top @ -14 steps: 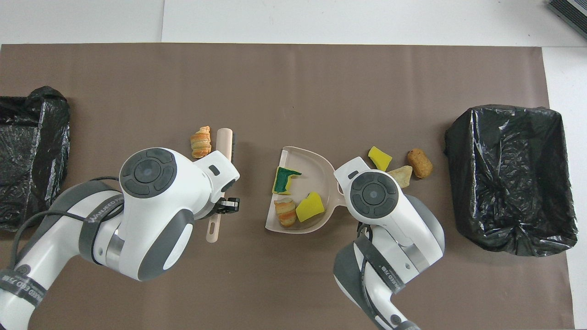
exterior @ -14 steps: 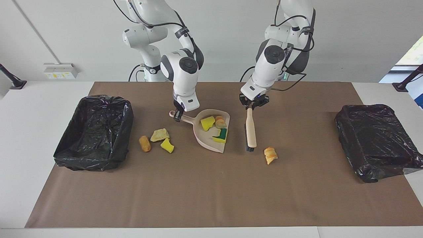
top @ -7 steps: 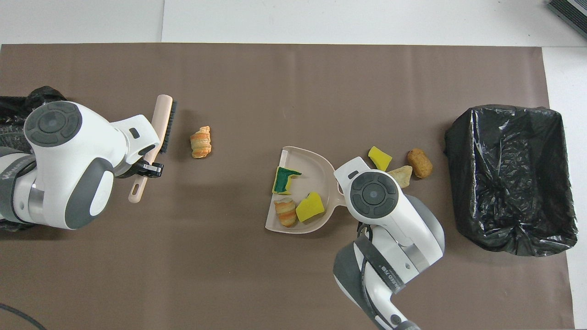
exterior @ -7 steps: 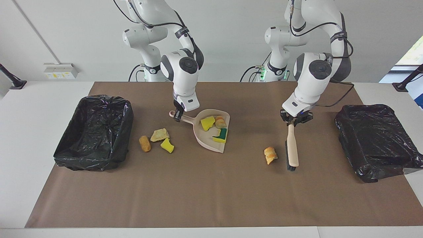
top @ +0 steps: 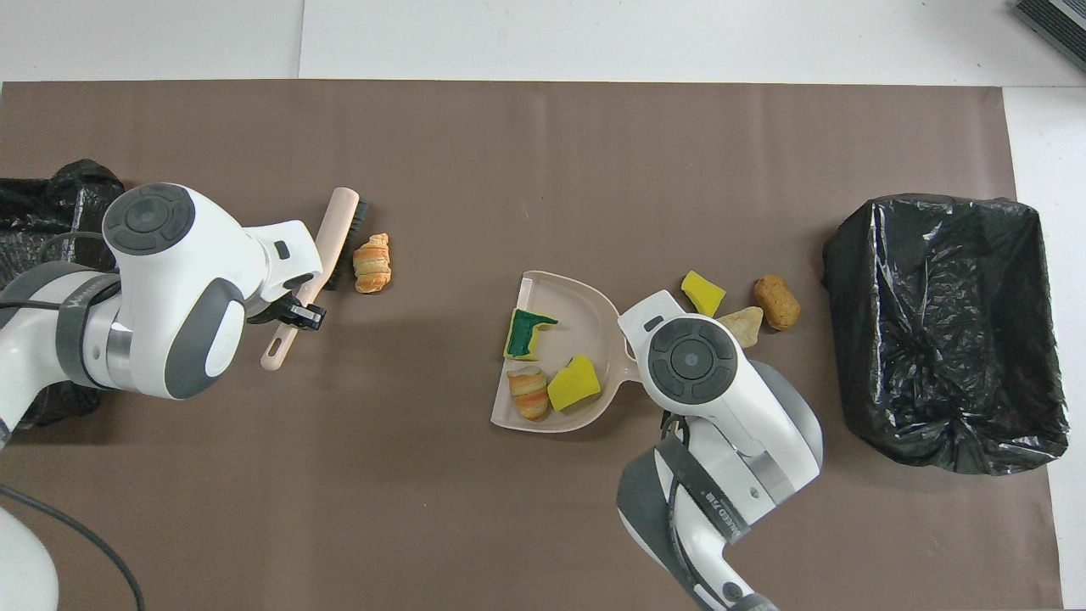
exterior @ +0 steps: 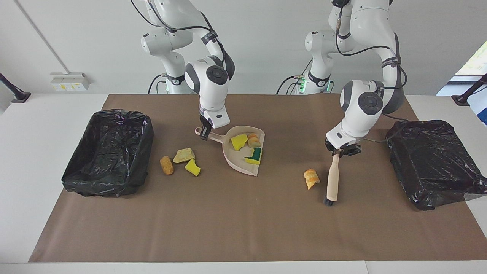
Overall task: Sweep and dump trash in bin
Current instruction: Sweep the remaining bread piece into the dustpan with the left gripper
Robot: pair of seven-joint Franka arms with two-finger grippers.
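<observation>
In the facing view, two black-lined bins sit at the frame's edges, one at mid-left [exterior: 108, 152] whole, one at mid-right [exterior: 433, 161] partly cut off; seven scraps show: three in the pink dustpan [exterior: 243, 150] at centre, three [exterior: 179, 160] beside it toward the mid-left bin, one croissant-like piece [exterior: 311, 178] right of centre by the brush [exterior: 332, 179]. The right gripper [exterior: 205, 134] pinches the dustpan's handle and the left gripper [exterior: 339, 151] clamps the brush handle. In the overhead view only the right wrist hides its fingertips, the left-edge bin [top: 51, 255] is cropped, and the same seven scraps count out.
</observation>
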